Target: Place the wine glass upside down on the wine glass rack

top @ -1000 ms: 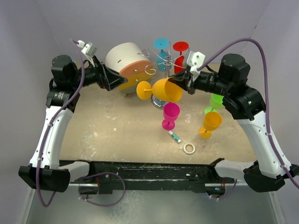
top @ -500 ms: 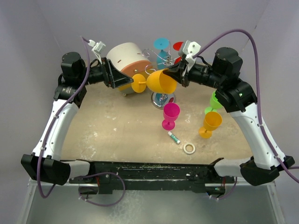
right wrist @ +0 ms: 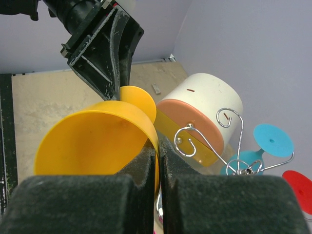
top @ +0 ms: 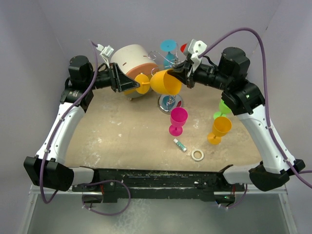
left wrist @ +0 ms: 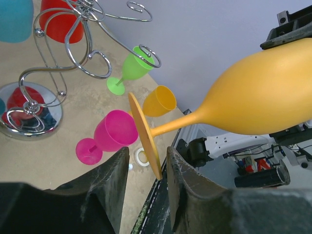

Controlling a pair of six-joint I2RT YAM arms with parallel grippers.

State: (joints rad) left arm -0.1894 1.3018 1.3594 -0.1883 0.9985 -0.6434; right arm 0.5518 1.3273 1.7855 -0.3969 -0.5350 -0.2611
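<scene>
With the right gripper (right wrist: 157, 148) clamped on the rim of the orange wine glass (top: 165, 83), lying sideways just beside the wine glass rack (top: 169, 101), the left gripper (left wrist: 147, 152), jaws slightly apart astride its foot (left wrist: 142, 131), should pinch that disc squarely before any release.

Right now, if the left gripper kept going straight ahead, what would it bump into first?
Most likely the flat round foot of the orange wine glass. It sits edge-on between the jaws of the left gripper. The right gripper holds the glass by its rim.
</scene>
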